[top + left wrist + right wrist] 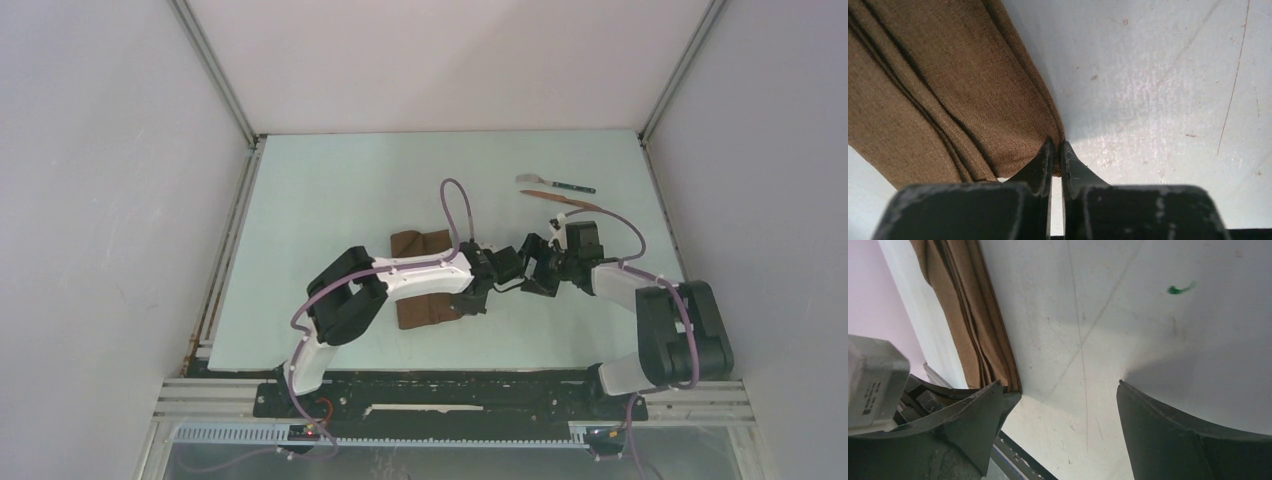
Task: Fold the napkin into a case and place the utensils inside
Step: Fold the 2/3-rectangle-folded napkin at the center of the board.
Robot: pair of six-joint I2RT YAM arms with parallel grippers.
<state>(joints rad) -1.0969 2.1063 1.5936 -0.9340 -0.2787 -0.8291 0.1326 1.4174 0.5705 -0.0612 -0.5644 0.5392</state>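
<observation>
The dark-brown napkin [425, 310] lies folded into a narrow, layered oblong, the case, partly under my left arm. My left gripper [476, 300] is at its near right corner. In the left wrist view the left gripper [1058, 152] is shut on the napkin [948, 90], pinching its layered edge at the fingertips. My right gripper [522, 268] hovers just right of it, open and holding nothing. The right wrist view shows the right gripper [1060, 390] over bare table, with the napkin [968, 315] to its left. The utensils lie far right: a silver-headed, teal-handled piece [555, 184] and a reddish-brown stick [560, 198].
The pale green table [340, 190] is boxed in by white walls on the left, right and back. A black rail [450, 395] with the arm bases runs along the near edge. The two grippers stand close together beside the cloth.
</observation>
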